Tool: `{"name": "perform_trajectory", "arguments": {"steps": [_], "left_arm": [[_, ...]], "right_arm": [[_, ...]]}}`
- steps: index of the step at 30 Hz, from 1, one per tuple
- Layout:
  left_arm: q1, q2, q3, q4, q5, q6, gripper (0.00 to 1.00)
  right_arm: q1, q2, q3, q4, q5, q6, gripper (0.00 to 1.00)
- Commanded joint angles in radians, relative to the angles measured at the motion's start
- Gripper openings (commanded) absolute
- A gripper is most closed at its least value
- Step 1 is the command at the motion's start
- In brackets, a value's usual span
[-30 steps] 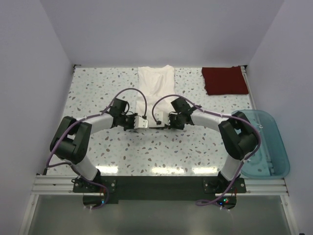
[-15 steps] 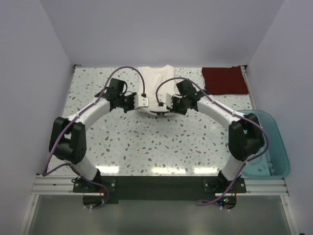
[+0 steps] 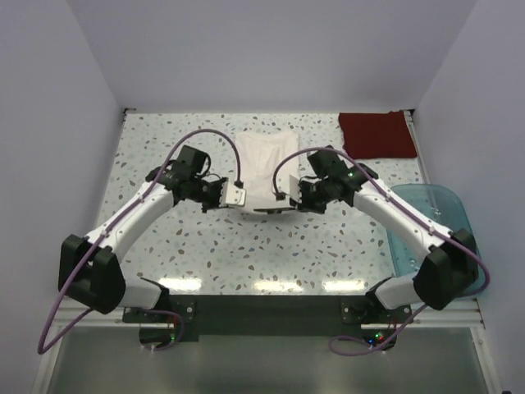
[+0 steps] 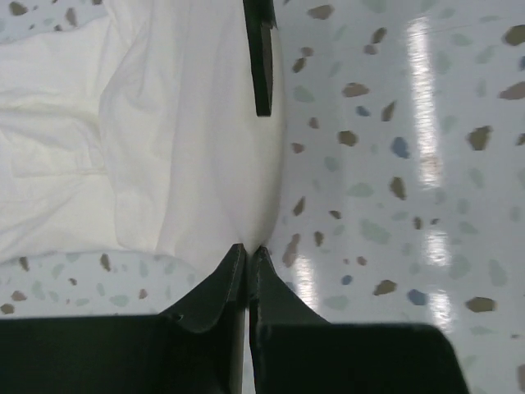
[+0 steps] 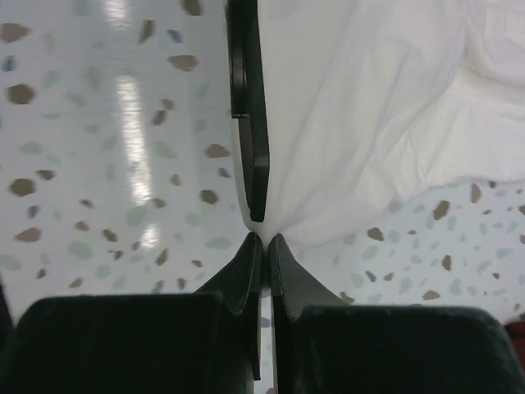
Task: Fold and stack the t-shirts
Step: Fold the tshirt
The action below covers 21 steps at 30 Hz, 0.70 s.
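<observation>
White tee (image 3: 267,164) edge in L+R grippers (image 4: 248,248) (image 5: 262,239)

Spread t-shirt (image 3: 264,160) lies centre, folded t-shirt (image 3: 376,135) back right, bin (image 3: 447,209) before it.

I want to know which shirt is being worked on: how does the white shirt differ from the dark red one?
The white shirt is pinched at its near edge by the left gripper and right gripper; the red shirt lies untouched. The white shirt sits mid-table, the red shirt in the far right corner. Both rest on the speckled table.
</observation>
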Motion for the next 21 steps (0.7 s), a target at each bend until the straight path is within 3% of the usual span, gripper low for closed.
{"name": "perform_trajectory", "arguments": {"steps": [1, 5, 9, 17, 21], "left_arm": [[-0.037, -0.138, -0.047, -0.259, 0.118, 0.071, 0.0], [-0.049, -0.254, -0.037, -0.431, 0.157, 0.049, 0.0], [-0.049, -0.237, 0.086, -0.479, 0.13, 0.029, 0.0], [-0.032, 0.089, 0.263, -0.296, 0.097, -0.02, 0.0], [0.001, 0.333, 0.459, -0.272, 0.125, -0.028, 0.0]], "right_arm": [[0.095, -0.183, -0.074, -0.201, -0.1, 0.05, 0.0], [0.13, -0.286, -0.091, -0.258, -0.159, 0.125, 0.0], [0.112, -0.238, -0.023, -0.3, -0.147, 0.09, 0.0], [-0.049, 0.014, 0.1, -0.326, -0.18, -0.044, 0.0], [-0.124, 0.192, 0.204, -0.323, -0.161, -0.093, 0.0]]}}
